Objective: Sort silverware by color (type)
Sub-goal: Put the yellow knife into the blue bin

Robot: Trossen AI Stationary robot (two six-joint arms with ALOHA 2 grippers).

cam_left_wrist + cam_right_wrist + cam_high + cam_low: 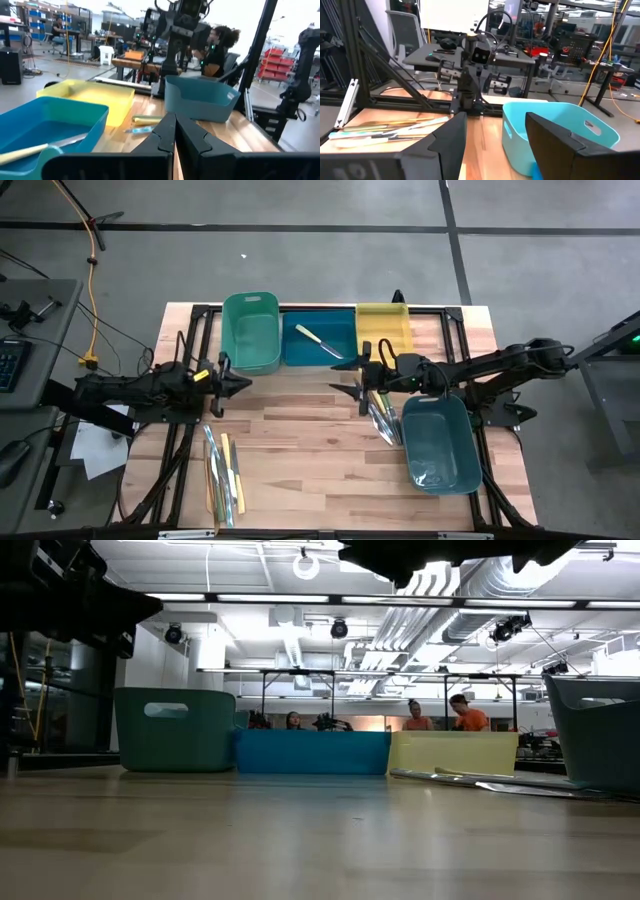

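Wooden planks made up the counter, which carried four bins. A green bin, a blue bin and a yellow bin stood side by side along the far edge, touching one another. A teal bin sat apart on the right half, nearer the front.

Both arms hung over the middle of the counter. The left gripper was clenched with nothing between its fingers, hovering just in front of the green bin. The right gripper stood released and empty, near the front of the blue bin.

Silverware lay in three places. One group of long pieces with pale yellow, green and clear handles lay on the left front of the counter, roughly parallel. A second cluster lay just beside the teal bin, under the right arm. A single pale-handled knife rested at a slant inside the blue bin.
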